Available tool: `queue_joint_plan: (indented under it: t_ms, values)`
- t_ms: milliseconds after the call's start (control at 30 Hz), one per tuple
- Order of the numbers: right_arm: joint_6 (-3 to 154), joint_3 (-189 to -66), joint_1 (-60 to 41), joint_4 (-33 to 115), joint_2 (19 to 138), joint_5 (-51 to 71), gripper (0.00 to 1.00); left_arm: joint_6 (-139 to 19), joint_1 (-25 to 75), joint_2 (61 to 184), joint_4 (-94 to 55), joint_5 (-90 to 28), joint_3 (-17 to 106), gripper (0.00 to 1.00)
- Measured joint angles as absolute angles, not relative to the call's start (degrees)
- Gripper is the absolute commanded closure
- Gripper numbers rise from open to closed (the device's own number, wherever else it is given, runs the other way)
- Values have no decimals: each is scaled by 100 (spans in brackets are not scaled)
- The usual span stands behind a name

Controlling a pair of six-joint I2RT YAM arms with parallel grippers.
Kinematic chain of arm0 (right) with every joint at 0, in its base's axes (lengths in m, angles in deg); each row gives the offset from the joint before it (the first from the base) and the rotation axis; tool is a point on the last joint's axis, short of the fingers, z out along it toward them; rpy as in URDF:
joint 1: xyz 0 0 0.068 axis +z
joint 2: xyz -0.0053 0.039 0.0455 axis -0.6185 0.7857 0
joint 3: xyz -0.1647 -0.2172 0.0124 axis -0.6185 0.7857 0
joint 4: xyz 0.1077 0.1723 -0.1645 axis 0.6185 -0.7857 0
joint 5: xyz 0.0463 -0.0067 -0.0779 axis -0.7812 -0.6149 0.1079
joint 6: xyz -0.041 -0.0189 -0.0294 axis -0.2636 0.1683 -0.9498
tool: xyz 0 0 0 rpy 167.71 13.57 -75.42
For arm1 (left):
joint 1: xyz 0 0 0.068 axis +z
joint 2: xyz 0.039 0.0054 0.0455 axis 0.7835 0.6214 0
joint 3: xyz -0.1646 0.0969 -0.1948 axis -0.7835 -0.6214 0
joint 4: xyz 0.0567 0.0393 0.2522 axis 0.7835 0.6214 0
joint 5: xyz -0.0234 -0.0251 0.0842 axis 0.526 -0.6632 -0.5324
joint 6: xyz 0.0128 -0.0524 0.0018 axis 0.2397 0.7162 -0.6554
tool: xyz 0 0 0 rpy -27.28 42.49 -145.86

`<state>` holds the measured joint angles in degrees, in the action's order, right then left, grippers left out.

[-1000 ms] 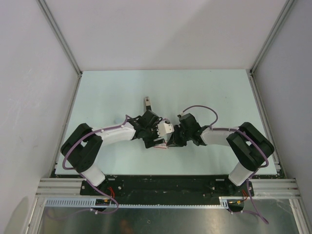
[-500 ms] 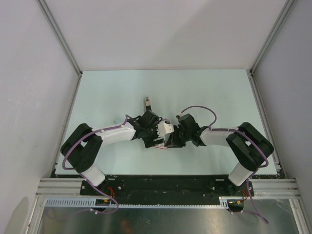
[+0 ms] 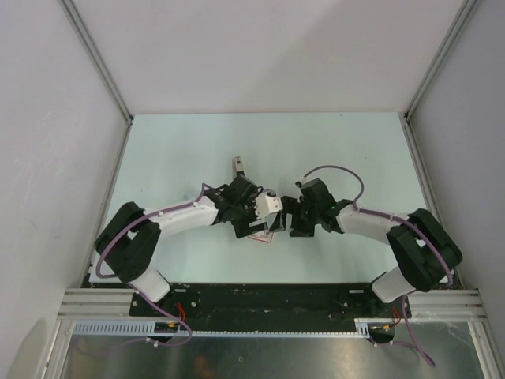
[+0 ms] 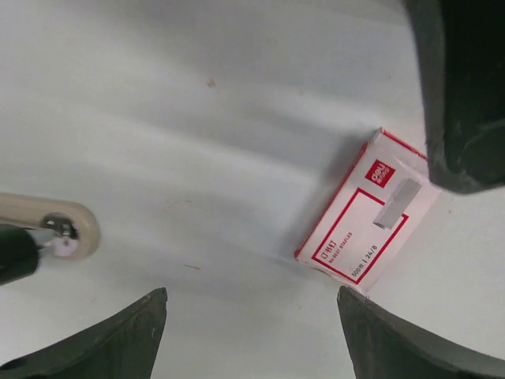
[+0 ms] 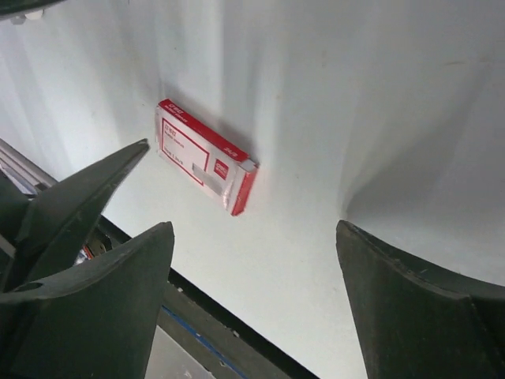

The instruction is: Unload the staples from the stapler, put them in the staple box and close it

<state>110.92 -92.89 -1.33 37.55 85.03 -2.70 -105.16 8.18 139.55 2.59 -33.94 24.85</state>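
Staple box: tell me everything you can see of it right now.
The staple box is a small flat rectangular packet, cardboard by its look. Its white face has a red frame, a red logo patch, printed text and a grey staple-strip picture, and its sides are red. It lies flat on the white table, toward the near edge. In the right wrist view only the table touches it.

Flat rectangular cardboard packet, red-bordered white face with a small grey picture (image 4: 364,215), lying flat on the pale mint-white tabletop (image 3: 173,150), toward its near edge, midway between left and right edges.
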Motion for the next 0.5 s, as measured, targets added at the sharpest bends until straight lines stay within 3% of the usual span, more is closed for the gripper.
queue_joint_plan:
  t_ms: [233,500]
  values:
    - [10557,-9357,-690,2894,7762,-152,1,-10306,1017,13470,657,-3177,2931,1]
    - [10100,-10069,-1055,2314,7628,33,1,-9723,2252,12904,959,-2502,3814,1]
